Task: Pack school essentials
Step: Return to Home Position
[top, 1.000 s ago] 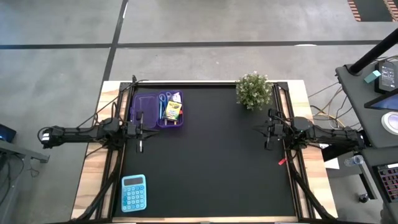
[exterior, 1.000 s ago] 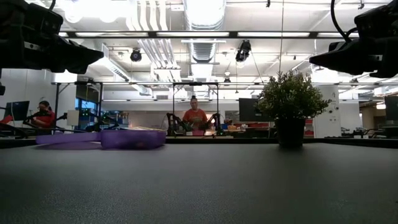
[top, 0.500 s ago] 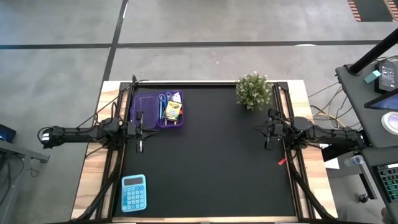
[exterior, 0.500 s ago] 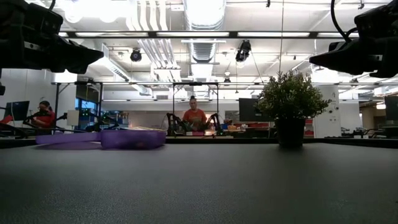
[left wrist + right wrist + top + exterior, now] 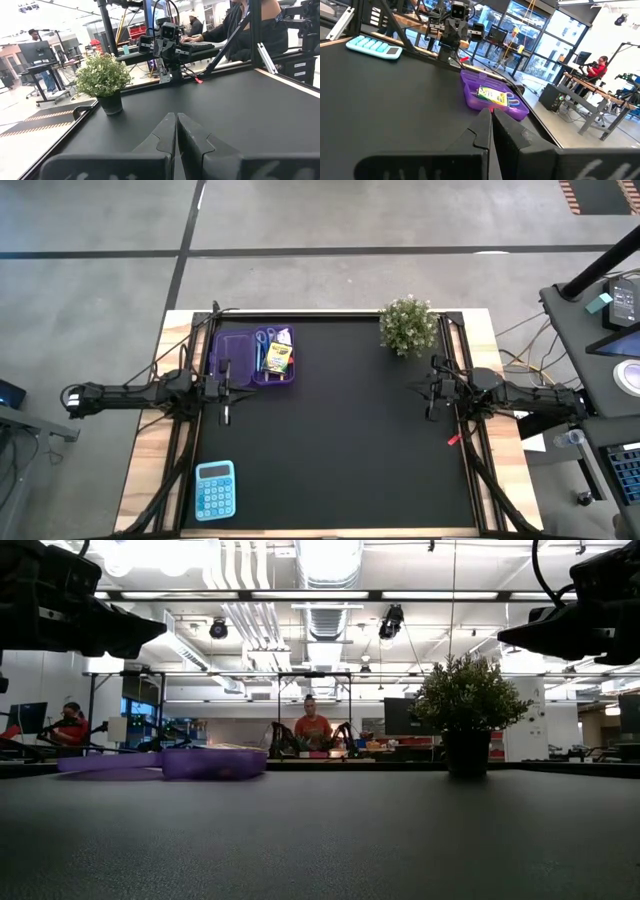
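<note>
Crayon box (image 5: 278,359) sits in purple case (image 5: 232,350), far-left of table, so left gripper (image 5: 224,388) & right gripper (image 5: 431,390), both closed w/ nothing held, just need to park level at table sides, no jolts.

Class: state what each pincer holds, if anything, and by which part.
Nothing is held: the left pincer and the right pincer are both shut and empty.

Purple case (image 5: 205,762) contents hidden at table level, pens (image 5: 262,356) too small to separate
</note>
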You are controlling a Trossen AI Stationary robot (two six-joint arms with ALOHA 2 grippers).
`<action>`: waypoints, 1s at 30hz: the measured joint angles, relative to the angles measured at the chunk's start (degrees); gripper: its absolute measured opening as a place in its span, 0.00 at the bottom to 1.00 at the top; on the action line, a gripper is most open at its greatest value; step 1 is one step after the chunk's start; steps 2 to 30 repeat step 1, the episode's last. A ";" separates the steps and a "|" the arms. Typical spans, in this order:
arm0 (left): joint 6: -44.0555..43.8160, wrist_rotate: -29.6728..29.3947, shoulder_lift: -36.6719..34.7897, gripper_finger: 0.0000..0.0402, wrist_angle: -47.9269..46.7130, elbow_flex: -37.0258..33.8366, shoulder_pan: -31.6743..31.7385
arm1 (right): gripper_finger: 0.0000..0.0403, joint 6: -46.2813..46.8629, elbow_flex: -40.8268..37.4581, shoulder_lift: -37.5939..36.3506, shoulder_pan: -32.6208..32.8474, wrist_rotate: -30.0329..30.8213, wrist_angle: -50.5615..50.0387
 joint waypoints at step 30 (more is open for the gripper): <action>0.01 0.00 0.00 0.00 0.01 0.00 0.01 | 0.02 0.01 0.01 0.00 0.00 0.00 0.00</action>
